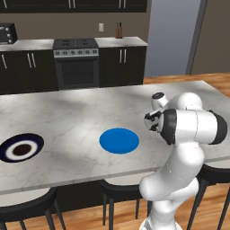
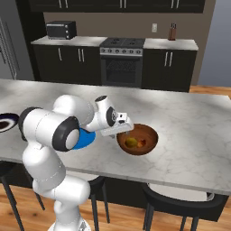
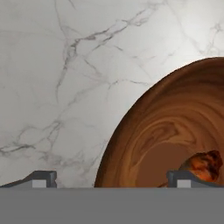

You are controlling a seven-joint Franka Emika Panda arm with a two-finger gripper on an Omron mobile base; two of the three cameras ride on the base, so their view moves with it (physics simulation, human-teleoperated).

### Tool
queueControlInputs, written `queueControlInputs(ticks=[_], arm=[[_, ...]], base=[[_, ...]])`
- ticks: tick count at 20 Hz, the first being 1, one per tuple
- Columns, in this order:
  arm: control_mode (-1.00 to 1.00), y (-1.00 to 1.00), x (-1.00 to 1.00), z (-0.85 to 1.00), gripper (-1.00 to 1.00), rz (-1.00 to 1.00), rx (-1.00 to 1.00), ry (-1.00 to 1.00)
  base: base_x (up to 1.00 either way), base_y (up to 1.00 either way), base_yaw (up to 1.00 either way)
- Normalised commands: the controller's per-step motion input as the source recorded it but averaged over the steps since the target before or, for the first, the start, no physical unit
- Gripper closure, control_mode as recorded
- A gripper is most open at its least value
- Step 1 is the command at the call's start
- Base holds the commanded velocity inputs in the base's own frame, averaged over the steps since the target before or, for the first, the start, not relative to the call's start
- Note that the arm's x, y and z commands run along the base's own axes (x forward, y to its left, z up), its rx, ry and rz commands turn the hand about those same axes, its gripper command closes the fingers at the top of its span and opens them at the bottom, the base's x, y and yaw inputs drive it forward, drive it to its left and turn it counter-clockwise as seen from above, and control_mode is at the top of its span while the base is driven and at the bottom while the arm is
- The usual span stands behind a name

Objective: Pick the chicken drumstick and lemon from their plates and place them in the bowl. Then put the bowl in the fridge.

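Pincer: the pincer point(image 2: 125, 129) is hanging over the near-left rim of the bowl, jaws spread wide and carrying nothing.
Fingertips: in the hand view one fingertip point(image 3: 43, 178) is sitting over bare marble, the other over the bowl's inside, with the rim running between them.
Bowl: the brown wooden bowl point(image 2: 149, 143) is resting on the marble island counter point(image 2: 194, 135), directly below the pincer and reaching off to its right.
Chicken drumstick: the chicken drumstick point(image 3: 203, 165) is lying inside the bowl, showing just beyond one fingertip in the hand view.
Lemon: the lemon point(image 2: 131, 142) is sitting in the bowl too, just below the pincer, right beside the reddish meat.
Blue plate: the bright blue plate point(image 1: 119, 140) is lying bare on the counter to the pincer's left, near the arm.
Navy plate: the navy plate with the white centre point(image 1: 21, 147) is lying well apart, farther left again.
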Motion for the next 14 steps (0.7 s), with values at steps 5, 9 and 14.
queueControlInputs(ticks=[5, 9, 14], arm=[[-1.00, -0.09, -0.01, -0.21, -1.00, 0.00, 0.00, 0.01], [-1.00, -0.06, -0.28, -0.22, 1.00, 0.00, 0.00, 0.00], [-1.00, -0.08, -0.45, -0.21, 1.00, 0.00, 0.00, -0.03]], base=[[0.00, 0.00, 0.00], [0.00, 0.00, 0.00], [0.00, 0.00, 0.00]])
